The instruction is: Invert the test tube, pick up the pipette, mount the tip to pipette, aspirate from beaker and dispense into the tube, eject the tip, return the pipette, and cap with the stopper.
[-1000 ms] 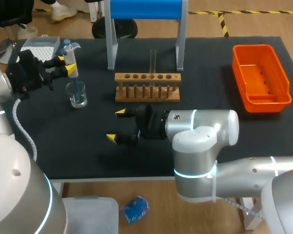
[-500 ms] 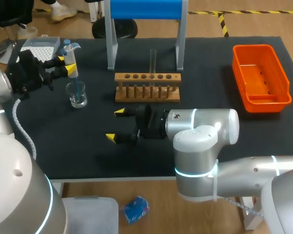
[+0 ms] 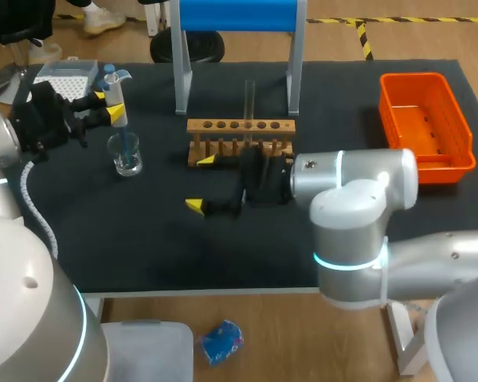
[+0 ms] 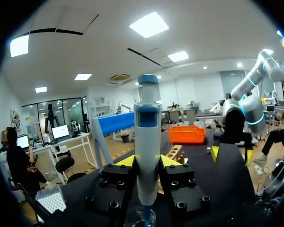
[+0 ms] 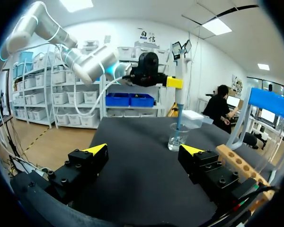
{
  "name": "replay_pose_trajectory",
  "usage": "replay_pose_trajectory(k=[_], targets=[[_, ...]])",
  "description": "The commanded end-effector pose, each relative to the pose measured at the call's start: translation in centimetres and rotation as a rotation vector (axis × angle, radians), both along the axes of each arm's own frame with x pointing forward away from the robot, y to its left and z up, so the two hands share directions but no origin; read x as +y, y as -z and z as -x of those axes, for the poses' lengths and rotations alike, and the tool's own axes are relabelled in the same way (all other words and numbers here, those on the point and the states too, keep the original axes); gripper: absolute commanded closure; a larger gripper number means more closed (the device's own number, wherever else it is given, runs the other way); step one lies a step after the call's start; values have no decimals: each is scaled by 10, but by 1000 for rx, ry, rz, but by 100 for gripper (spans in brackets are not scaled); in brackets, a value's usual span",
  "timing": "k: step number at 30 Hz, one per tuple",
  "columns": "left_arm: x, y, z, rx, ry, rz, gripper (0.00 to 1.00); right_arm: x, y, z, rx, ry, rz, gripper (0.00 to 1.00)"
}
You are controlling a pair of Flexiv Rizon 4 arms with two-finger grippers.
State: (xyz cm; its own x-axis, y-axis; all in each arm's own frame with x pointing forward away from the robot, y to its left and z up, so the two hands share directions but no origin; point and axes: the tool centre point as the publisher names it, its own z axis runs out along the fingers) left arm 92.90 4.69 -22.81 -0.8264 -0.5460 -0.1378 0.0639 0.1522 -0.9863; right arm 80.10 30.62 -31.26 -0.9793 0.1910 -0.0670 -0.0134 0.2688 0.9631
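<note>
Nothing on the surface (image 3: 143, 231) can be read. The pipette (image 4: 147, 142) shows only plain blue and white bands in the left wrist view; any print or dial on it is perhaps too small to make out. The wooden test tube rack (image 3: 240, 126), the orange bin (image 3: 425, 127) and the tip box (image 3: 65, 77) show no legible marks.
</note>
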Motion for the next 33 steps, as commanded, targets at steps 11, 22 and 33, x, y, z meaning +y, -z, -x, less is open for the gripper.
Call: replay_pose_trajectory(k=[11,22,33], targets=[[-1,0,0,-1,-5,-1,100,-22,-84,-15,-14,-262,45,0],[-1,0,0,-1,-5,-1,100,-8,-122,-34,50,-452,6,0],[-1,0,0,-1,-5,-1,100,3,-146,-42,55,-532,-17,0]])
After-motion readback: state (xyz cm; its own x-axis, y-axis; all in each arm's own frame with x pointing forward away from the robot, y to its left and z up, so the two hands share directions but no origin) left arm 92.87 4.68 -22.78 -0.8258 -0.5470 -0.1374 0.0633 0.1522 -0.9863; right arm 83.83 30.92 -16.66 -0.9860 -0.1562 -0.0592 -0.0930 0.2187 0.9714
